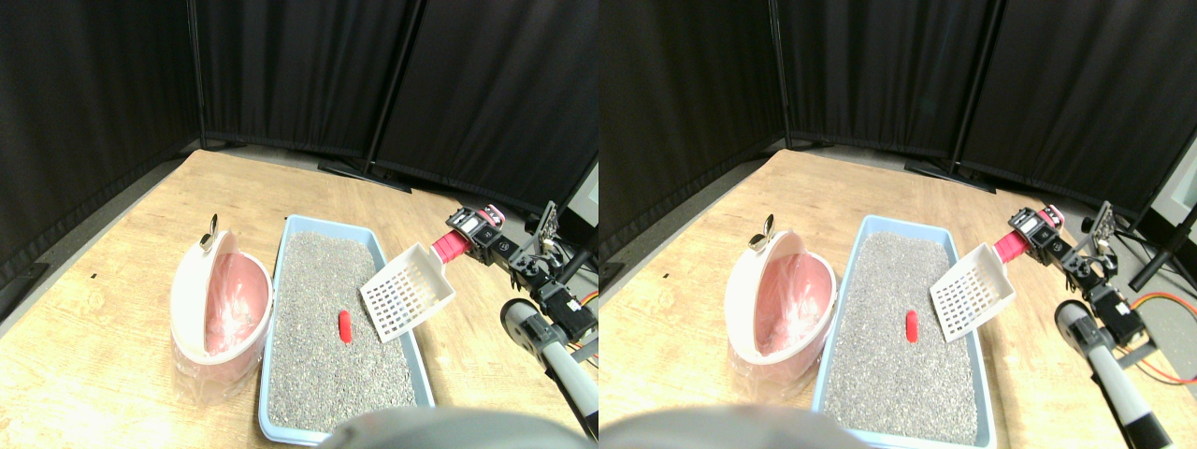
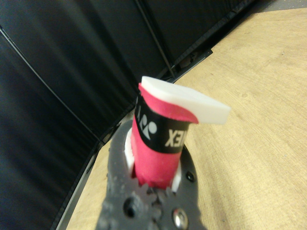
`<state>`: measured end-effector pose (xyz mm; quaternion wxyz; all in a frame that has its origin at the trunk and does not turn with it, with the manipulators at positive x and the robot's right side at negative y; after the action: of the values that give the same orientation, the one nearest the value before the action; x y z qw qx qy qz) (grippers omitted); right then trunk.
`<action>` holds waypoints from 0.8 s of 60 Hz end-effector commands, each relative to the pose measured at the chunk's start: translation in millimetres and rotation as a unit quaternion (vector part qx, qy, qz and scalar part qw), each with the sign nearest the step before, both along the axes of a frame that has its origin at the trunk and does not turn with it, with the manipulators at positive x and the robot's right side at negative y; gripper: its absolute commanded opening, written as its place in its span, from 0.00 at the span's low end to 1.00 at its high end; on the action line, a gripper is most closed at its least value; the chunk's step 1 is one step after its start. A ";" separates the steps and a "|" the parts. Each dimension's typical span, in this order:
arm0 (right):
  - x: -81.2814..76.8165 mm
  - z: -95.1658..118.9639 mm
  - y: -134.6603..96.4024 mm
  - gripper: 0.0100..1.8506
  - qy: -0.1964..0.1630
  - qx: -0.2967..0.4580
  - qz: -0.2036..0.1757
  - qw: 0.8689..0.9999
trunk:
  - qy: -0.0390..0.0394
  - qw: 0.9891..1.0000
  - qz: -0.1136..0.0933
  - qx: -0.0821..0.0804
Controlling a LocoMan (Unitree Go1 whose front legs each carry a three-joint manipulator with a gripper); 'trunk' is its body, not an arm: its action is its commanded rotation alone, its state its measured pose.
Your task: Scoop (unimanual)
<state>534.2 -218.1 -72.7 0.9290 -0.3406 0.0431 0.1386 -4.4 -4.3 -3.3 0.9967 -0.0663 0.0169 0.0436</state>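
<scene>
The right gripper is clamping the red wrapped handle of the light, stiff slotted scoop, holding it above the litter tray, beside the small red piece lying on the litter.

Obscured and cropped items

Litter tray near edge cut off by the bottom of the stereo pair view; scoop handle base hidden inside the blurred jaw frame in the wrist view; bin interior contents indistinct.
</scene>
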 end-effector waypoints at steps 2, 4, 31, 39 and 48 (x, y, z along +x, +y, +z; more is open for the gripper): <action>2.1 11.1 10.0 0.02 -0.020 -0.028 0.024 0.999 | 0.016 1.000 0.007 -0.014; 2.6 11.2 11.7 0.02 -0.020 -0.034 0.027 0.999 | 0.016 1.000 0.007 -0.015; 7.0 -8.9 18.4 0.02 -0.004 -0.057 0.039 0.998 | 0.021 0.999 0.015 -0.019; 7.3 -13.6 17.8 0.02 0.009 -0.060 0.026 0.998 | 0.020 0.999 0.016 -0.019; 1.7 -16.6 24.9 0.02 0.020 -0.066 0.005 0.998 | 0.020 1.000 0.016 -0.018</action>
<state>538.6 -201.1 -93.6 0.9113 -0.3744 0.0742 0.1546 -4.3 -3.9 -3.4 0.9954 -0.0761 0.0258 0.0527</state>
